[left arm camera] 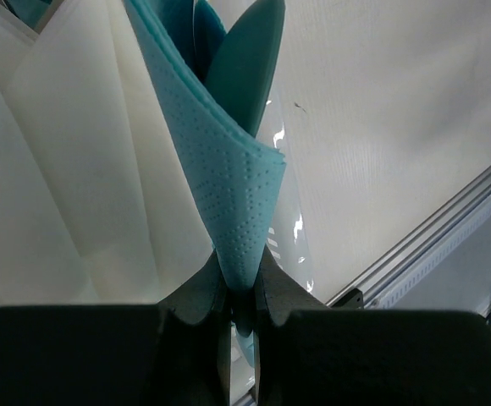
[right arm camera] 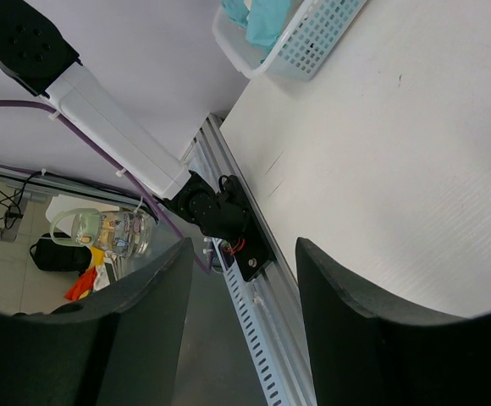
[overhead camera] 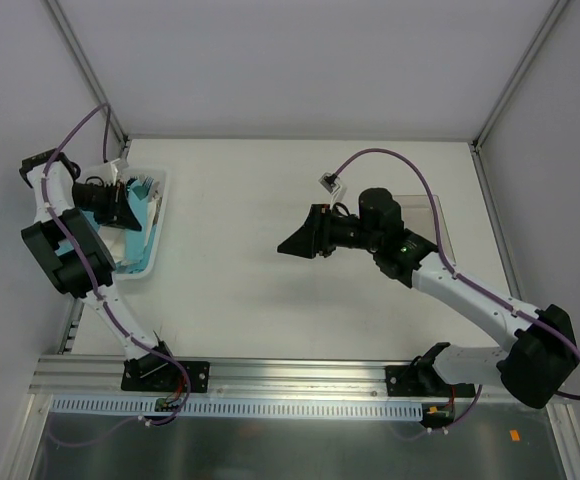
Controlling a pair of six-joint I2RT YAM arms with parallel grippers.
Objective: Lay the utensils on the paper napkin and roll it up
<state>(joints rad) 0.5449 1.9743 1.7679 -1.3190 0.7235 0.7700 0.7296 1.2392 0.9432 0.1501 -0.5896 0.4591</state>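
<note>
1. Overhead, the left arm (overhead camera: 80, 265) reaches to the far-left corner of the tabletop (overhead camera: 270, 300), with the left hand (overhead camera: 120, 205) held above a white slotted basket (overhead camera: 145, 265).
2. Left hand (left arm camera: 241, 275), wrist view: its dark fingers (left arm camera: 199, 292) are pressed together on the lower edge of the paper napkin (left arm camera: 237, 186), with no gap visible between them.
3. Paper napkin: a teal-blue sheet with a dotted embossed pattern. It is folded over on itself and is held in the pinch, above the basket.
4. A smoother teal shape (left arm camera: 250, 68) rises just behind the napkin. Whether it is paper or cutlery cannot be told.
5. White paper sheets (left arm camera: 76, 169) lie just beside the napkin on its left in the wrist view.
6. Right hand (overhead camera: 295, 243): it hangs over the bare middle of the tabletop, pointing toward the basket and well apart from it.
7. Right hand (right arm camera: 244, 262), wrist view: the two fingers (right arm camera: 127, 330) stand wide apart with nothing between them.
8. Basket (right arm camera: 313, 46) in the right wrist view: teal contents show above its rim.
9. Clear tray (overhead camera: 440, 215): it sits on the far right of the tabletop, partly under the right arm.
10. Aluminium rail (overhead camera: 270, 375): it runs along the near edge and carries both arm bases.
</note>
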